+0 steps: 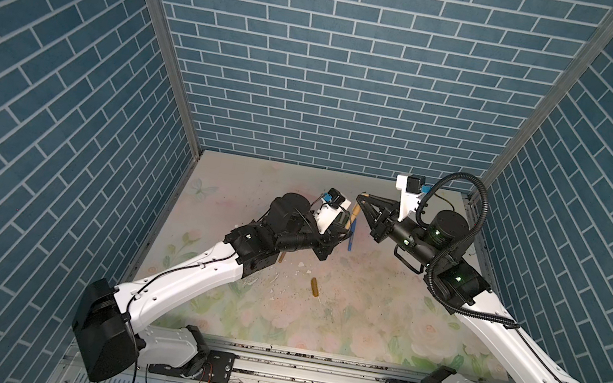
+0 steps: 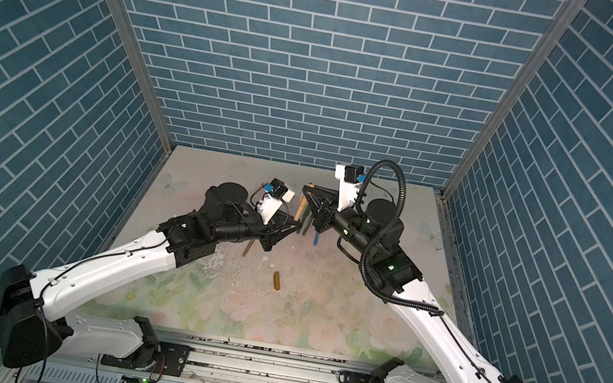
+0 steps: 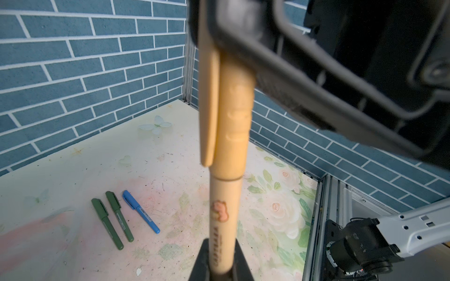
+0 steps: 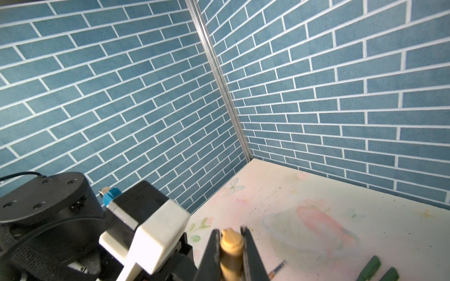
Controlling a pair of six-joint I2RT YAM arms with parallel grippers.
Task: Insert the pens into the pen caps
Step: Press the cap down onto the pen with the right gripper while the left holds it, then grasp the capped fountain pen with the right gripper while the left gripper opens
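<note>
Two grippers are clamped on one golden-brown pen (image 3: 225, 206), which is held up off the table near the middle of the frame in both top views. The left gripper (image 3: 220, 267) is clenched round the smooth, round barrel, on which a small printed figure and a line of lettering are carried. The right gripper (image 4: 231, 234) is pinched on the matching pen cap (image 3: 233, 116) — a stubbier tube with moulded ridges and a flat clip down one side. In the left wrist view the cap's rim is seen meeting the barrel at a thin dark seam; how deeply it is seated cannot be told. On the floral printed mat (image 1: 358, 327), speckled with dark flecks and pale chips, a dark green pen (image 3: 107, 223), a second dark green pen (image 3: 119, 216) and a blue pen (image 3: 141, 211) are laid side by side, nearly parallel, each with its clipped cap on. In a top view a loose amber cap (image 1: 315, 286) is seen lying alone just below the centre of the frame. Left of it, the end of another golden-brown stick (image 2: 247, 248) is shown beside the left arm's black wrist — the rest is hidden. The cell is walled with matt blue brick-pattern panels (image 1: 319, 55).
</note>
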